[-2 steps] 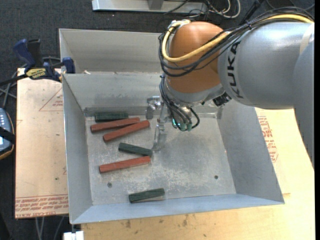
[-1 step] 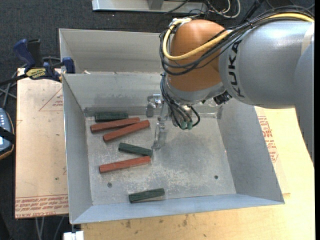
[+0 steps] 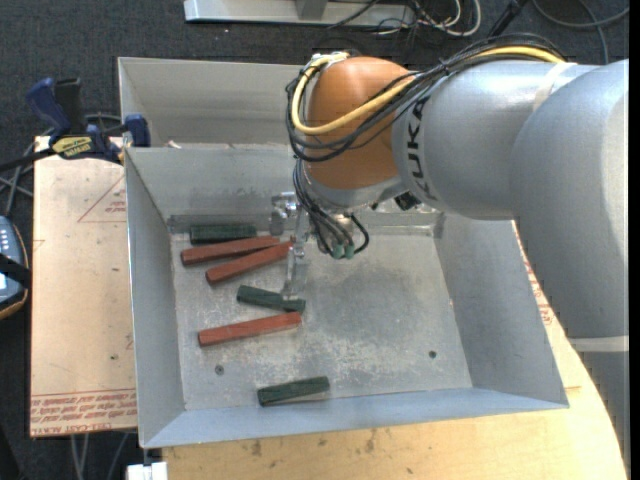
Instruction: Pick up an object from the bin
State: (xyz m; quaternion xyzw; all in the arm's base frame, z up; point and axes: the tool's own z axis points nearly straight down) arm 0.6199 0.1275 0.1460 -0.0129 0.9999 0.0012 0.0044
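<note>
While the arm reaches in from the right, the grey bin holds six bars. At left rear lies a long green bar, with an upper red-brown bar and a lower red-brown bar just beside it. Mid-floor, a lone red-brown bar lies near a short green bar. The tool stands over this bar's right end; spread or pressed together, I cannot tell. A front green bar lies apart.

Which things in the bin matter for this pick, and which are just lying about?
In play: claw; mid green stick right under it.
Lying about: back green stick; top red stick; second red stick; low red stick; front green stick.
</note>
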